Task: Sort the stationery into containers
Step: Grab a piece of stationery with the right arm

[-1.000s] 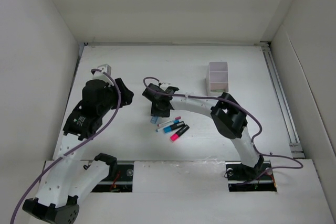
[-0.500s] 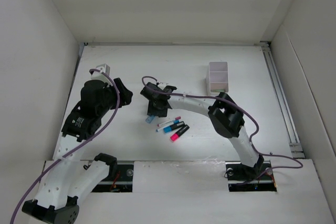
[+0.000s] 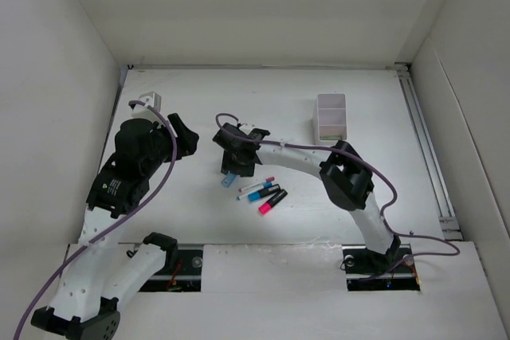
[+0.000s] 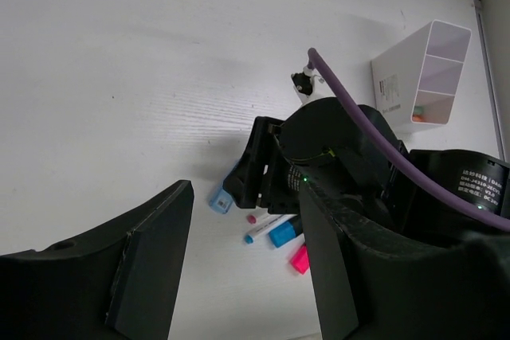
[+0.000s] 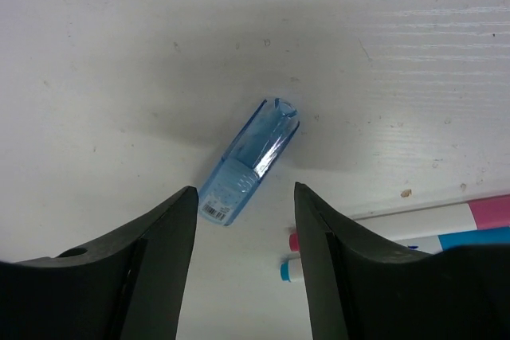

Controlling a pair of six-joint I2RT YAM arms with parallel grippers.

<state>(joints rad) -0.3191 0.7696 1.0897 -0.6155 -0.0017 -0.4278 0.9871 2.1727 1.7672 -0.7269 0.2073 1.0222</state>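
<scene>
A: Since a second ago the left arm [image 3: 127, 169] is rising only a little, and the right gripper [image 3: 232, 169] is edging left, so the blue piece [image 3: 228, 182] is now showing beside it
B: Is the right gripper holding that piece?
A: No. In the right wrist view its fingers [image 5: 151, 268] are standing wide apart, and the blue piece is lying flat on the table, slanting, one end in the gap between them, touching neither
B: And the left gripper [image 3: 185, 134]?
A: Its fingers [image 4: 143, 276] are standing apart too, carrying nothing, hanging well left of the work
B: Where is the rest of the stationery lying?
A: Just right of the blue piece: a thin white pen [image 3: 253, 187] with a pink tip, a black marker with a blue end [image 3: 260, 193] and a black marker with a pink end [image 3: 269, 204], all close together
B: The container?
A: The white box [image 3: 331, 117] is sitting well apart at the far right; in the left wrist view an end compartment is holding orange and green pieces [image 4: 417, 114]
</scene>
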